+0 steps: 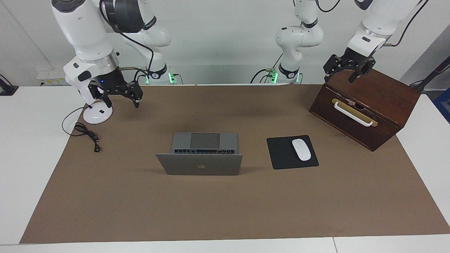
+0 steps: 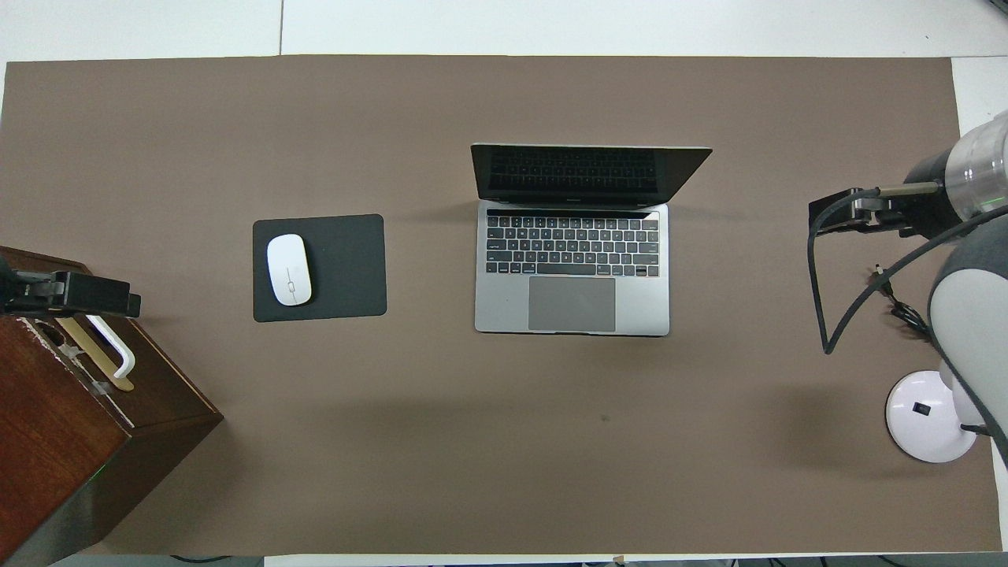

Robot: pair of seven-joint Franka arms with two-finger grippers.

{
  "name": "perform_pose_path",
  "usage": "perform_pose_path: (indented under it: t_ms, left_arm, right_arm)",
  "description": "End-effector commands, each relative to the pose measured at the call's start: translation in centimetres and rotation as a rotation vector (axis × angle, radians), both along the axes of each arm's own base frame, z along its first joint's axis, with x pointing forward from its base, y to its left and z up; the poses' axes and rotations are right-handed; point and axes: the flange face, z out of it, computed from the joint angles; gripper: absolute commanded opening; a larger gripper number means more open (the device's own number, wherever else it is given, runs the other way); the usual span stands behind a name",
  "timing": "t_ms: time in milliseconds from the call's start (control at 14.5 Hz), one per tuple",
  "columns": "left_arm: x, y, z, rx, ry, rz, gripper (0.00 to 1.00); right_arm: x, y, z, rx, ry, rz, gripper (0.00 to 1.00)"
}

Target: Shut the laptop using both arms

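Standing open: slim metal laptop (image 1: 199, 162) | left tool (image 1: 344, 69) spread | right tool (image 1: 117, 94) spread

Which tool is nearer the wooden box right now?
Left. The left tool hangs open over the dark brown wooden box; the right tool hangs open at the right arm's end, by the white round lamp base.

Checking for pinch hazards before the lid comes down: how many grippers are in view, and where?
2. The right gripper is open, up over the bare table between the laptop and the white round base. The left gripper is open, over the wooden box. Neither touches the laptop.
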Motion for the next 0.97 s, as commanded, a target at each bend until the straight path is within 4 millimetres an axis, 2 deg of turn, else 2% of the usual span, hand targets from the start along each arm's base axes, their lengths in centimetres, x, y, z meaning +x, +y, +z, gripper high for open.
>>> perform_pose_path:
  t_ms: [0,69,207,276,414,484,553,691,829,898]
  left_arm:
    - [0.2,-0.2,0.4,-0.010,0.004,0.059,0.28]
    - [0.2,-0.3,0.4,-0.009,0.002,0.058,0.00]
    - [0.2,0.2,0.5,-0.009,0.005,0.045,0.00]
    - [0.3,0.2,0.5,-0.010,0.000,0.046,0.00]
    - [0.4,-0.1,0.5,-0.013,-0.007,0.042,0.00]
    - [0.4,-0.1,0.7,-0.014,-0.013,0.039,0.00]
    - [0.5,-0.3,0.6,-0.014,-0.022,0.034,0.00]
    - [1.0,-0.8,0.4,-0.017,-0.058,0.019,0.00]
    - [1.2,-1.2,-0.7,-0.020,-0.102,0.019,0.00]
    - [1.1,-2.2,-1.5,-0.023,-0.130,0.007,0.00]
  right_arm:
    - [0.5,0.7,0.1,0.041,-0.027,-0.013,1.00]
    - [0.6,0.8,0.1,0.076,-0.032,-0.023,1.00]
    - [1.1,0.8,-0.3,0.102,-0.030,-0.031,1.00]
    - [1.3,1.0,-0.3,0.105,-0.040,-0.029,0.90]
    - [1.4,1.3,-0.5,0.113,-0.041,-0.026,0.38]
    - [1.6,1.5,-0.6,0.136,-0.036,-0.029,0.07]
    - [1.7,1.8,-0.3,0.182,-0.040,-0.046,0.00]
    - [2.6,2.0,0.2,0.216,-0.041,-0.124,0.00]
    - [3.6,2.3,0.4,0.220,-0.045,-0.132,0.00]
    - [4.0,2.3,0.0,0.224,-0.037,-0.132,0.00]
